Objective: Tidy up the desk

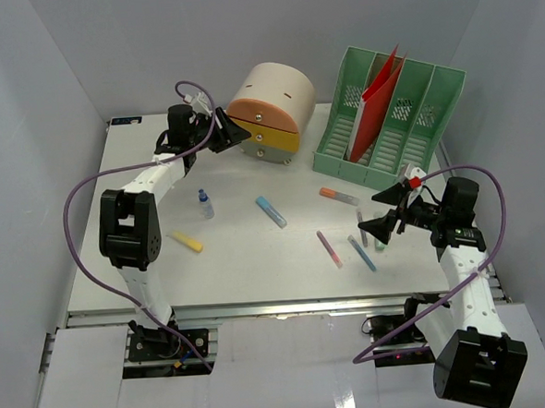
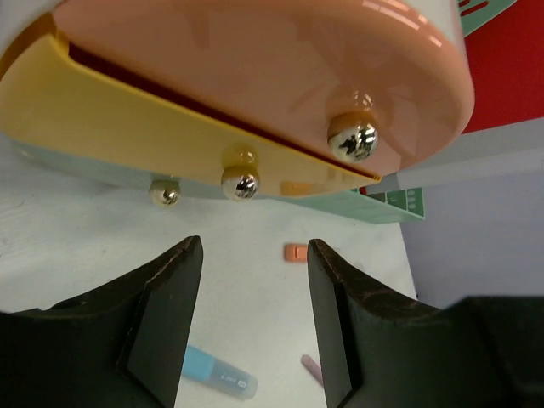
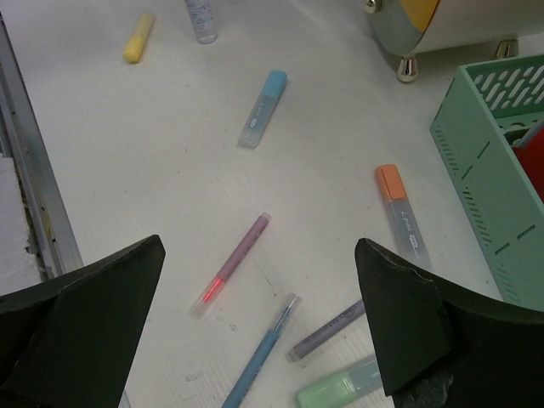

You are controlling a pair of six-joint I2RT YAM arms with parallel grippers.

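Note:
The white desk (image 1: 248, 261) holds scattered pens and highlighters: yellow (image 1: 187, 241), blue (image 1: 271, 211), orange (image 1: 339, 196), a pink pen (image 1: 329, 249), a blue pen (image 1: 361, 252) and a small bottle (image 1: 205, 204). My left gripper (image 1: 234, 134) is open and empty, its jaws (image 2: 255, 246) facing the gold knobs (image 2: 240, 183) of the cream round drawer unit (image 1: 271, 112), not touching them. My right gripper (image 1: 375, 214) is open wide and empty above the pink pen (image 3: 234, 263), blue pen (image 3: 259, 353), purple pen (image 3: 327, 330) and green highlighter (image 3: 340, 389).
A green slotted file rack (image 1: 392, 118) with a red folder (image 1: 377, 91) stands at the back right, close to my right arm. A metal rail (image 1: 279, 307) runs along the desk's front edge. White walls enclose the sides and back.

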